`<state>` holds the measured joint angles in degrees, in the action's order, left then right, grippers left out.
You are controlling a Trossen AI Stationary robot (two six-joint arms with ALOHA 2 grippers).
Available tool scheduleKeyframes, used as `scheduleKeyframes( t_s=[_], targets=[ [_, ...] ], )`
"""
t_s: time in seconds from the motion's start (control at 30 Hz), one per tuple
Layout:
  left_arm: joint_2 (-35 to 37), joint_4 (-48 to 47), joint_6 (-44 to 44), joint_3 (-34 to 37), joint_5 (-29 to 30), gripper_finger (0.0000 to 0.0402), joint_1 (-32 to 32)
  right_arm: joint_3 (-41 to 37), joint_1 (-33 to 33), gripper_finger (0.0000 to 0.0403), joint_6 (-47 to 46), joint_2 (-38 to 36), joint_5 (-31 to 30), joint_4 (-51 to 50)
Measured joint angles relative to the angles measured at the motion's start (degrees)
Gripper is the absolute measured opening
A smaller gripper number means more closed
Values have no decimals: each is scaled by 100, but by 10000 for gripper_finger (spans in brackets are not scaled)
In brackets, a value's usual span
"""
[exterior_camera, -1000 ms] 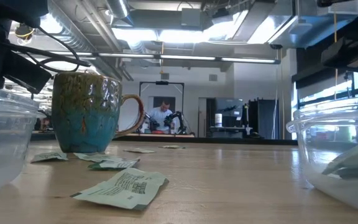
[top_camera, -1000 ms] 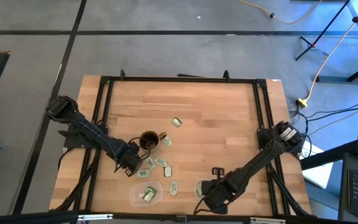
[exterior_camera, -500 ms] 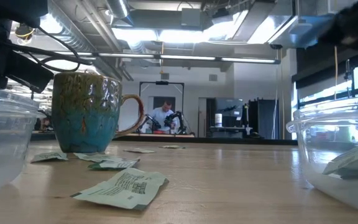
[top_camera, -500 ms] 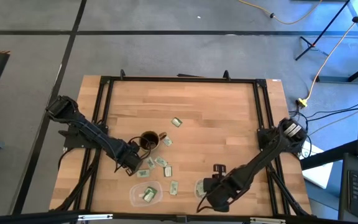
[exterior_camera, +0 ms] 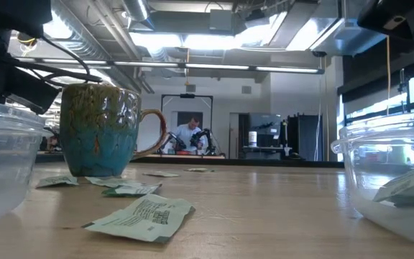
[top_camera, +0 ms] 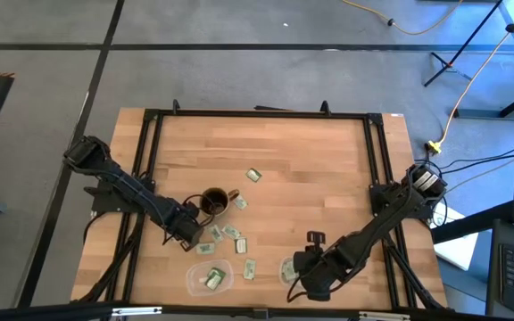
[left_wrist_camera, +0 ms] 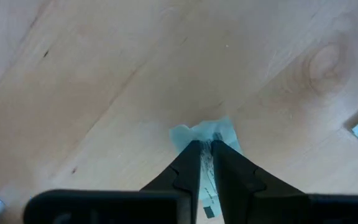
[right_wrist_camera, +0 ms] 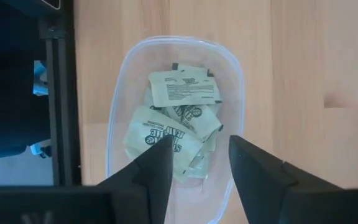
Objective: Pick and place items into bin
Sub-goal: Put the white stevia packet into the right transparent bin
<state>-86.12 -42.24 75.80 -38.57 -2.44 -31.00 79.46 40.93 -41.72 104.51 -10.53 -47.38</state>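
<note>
Pale green and white packets lie flat on the wooden table near the brown mug (top_camera: 214,201), among them one (top_camera: 234,234) by the mug and one (exterior_camera: 144,218) close in the low view. My left gripper (top_camera: 191,238) stands just left of these, shut on one pale green packet (left_wrist_camera: 204,132). My right gripper (right_wrist_camera: 201,146) hangs open above a clear bin (right_wrist_camera: 238,81) that holds several packets (right_wrist_camera: 182,90). That bin (top_camera: 286,267) sits near the table's near edge. My left gripper pinches a pale green packet between its two fingers. The packet's crumpled end (left_wrist_camera: 211,129) sticks out just past the fingertips, and more of it shows farther back in the narrow gap. I cannot tell whether the packet is off the table.
A second clear bin (top_camera: 208,277) with a packet inside sits left of the first, near the table's near edge. Single packets lie farther off (top_camera: 254,176) and between the bins (top_camera: 250,267). A black frame (top_camera: 257,113) borders the table. A person shows far off in the room.
My right gripper has drawn a little toward the table's far edge over its bin. In the low view a packet inside that bin has settled lower and lies paler against the wall. My left gripper has dipped slightly beside the packets by the mug.
</note>
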Motion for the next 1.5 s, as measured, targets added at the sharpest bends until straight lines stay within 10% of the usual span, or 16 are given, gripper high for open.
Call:
scheduleKeyframes(
  t_s=[0.47, 0.97, 1.5],
  targets=[
    [102, -48, -920, -248, -270, 3, -13, -4, -71, 158, 210, -279, -1237, -986],
    [1666, -125, -1659, -635, -145, 2, -223, -11, -1028, 159, 2891, -1261, -1286, -323],
    [2469, 2658, -5997, -645, 2943, 2, -117, -820, -1949, 159, 5892, -1382, 262, 3268]
  ],
)
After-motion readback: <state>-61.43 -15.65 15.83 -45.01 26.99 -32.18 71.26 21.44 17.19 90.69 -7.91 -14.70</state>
